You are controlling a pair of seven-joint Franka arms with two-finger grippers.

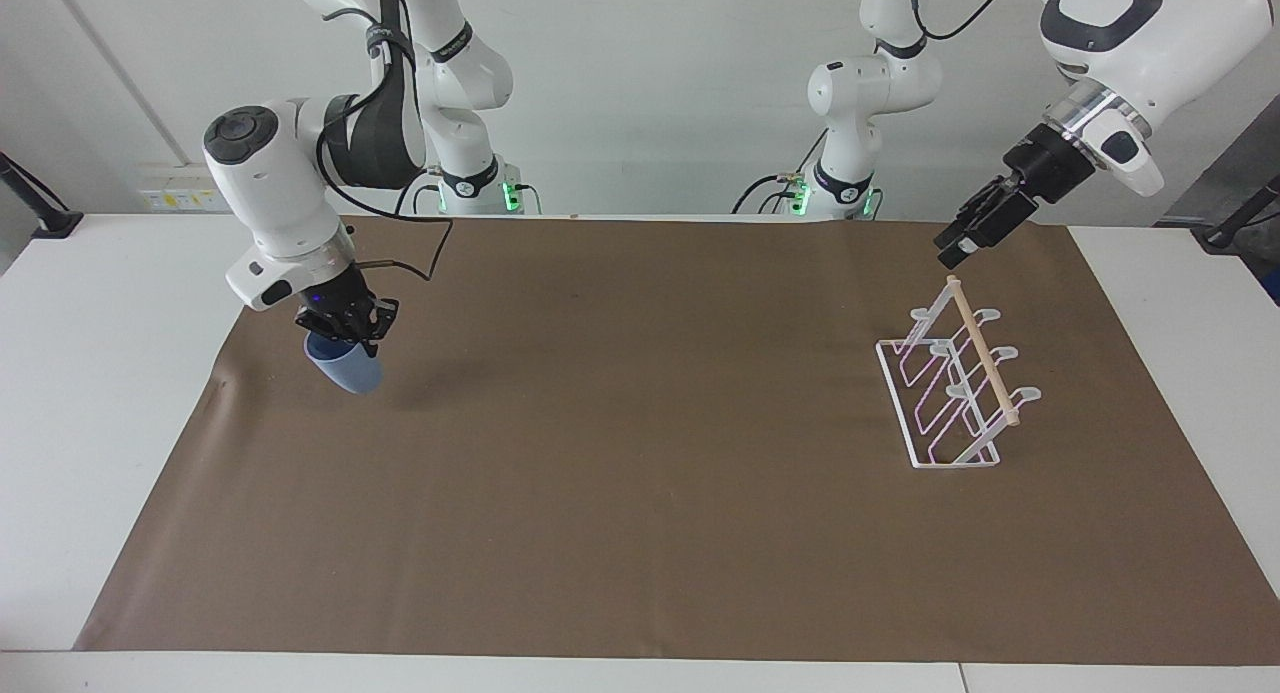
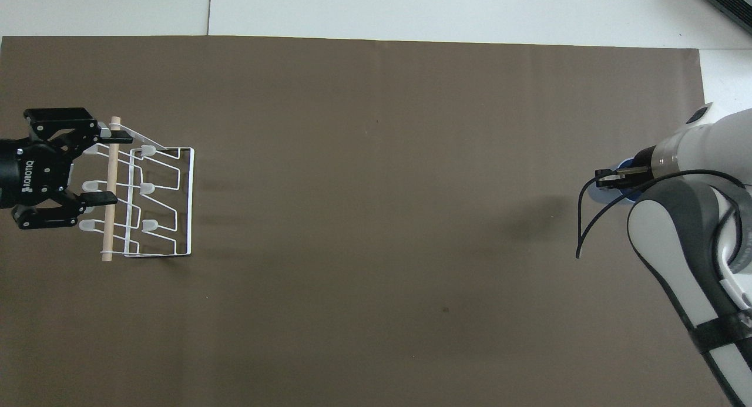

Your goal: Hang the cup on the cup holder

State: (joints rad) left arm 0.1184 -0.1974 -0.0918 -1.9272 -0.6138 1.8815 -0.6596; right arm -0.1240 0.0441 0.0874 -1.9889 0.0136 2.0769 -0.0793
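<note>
step: cup pickup done, transfer to rack not yet begun
right gripper (image 1: 345, 325): fingers clamped on the rim of the light-blue cup (image 1: 346, 367), tilted, held well above the brown mat (image 1: 640, 493) at the right arm's end
left gripper (image 2: 97, 170): fingers spread wide, empty, up over the dowel end of the white wire cup holder (image 1: 950, 388)
next: probably carry cup across to holder, invert, seat mouth over a prong
</note>
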